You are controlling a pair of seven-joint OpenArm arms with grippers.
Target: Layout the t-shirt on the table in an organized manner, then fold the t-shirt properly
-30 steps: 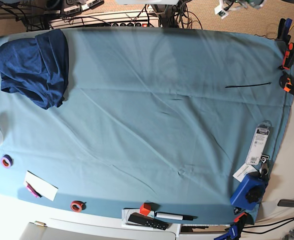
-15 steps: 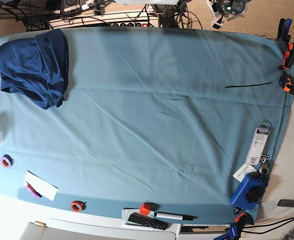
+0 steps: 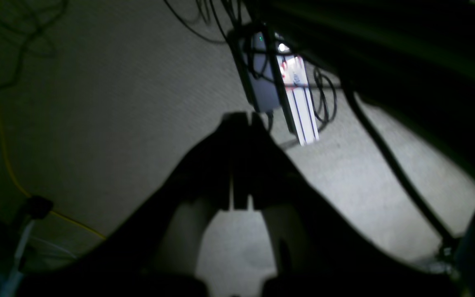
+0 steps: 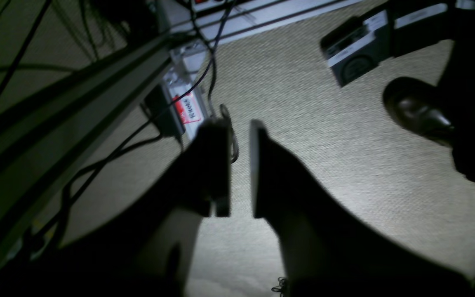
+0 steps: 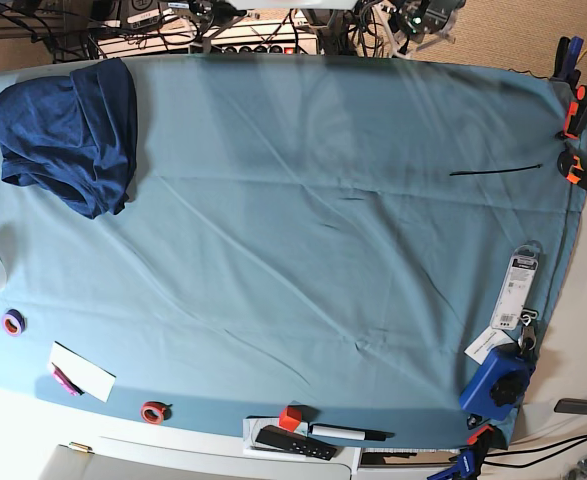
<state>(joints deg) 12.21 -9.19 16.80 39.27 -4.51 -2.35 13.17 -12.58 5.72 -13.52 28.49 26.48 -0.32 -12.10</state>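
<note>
Both arms have shifted; t-shirt (image 5: 68,135) lies crumpled, far from either pincer.

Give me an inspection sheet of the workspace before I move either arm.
Surface: table draped in teal cloth, faint creases.
Job's things: t-shirt bunched in the base view's upper left corner, not laid out.
Clutter: tape rolls, paper card, red cube, marker, blue tool, clamps along the edges.
Grippers: left gripper shut, right gripper open, both empty, over carpet.
Cables: tangle behind the table's far edge.
Surroundings: carpet floor, a shoe.
</note>
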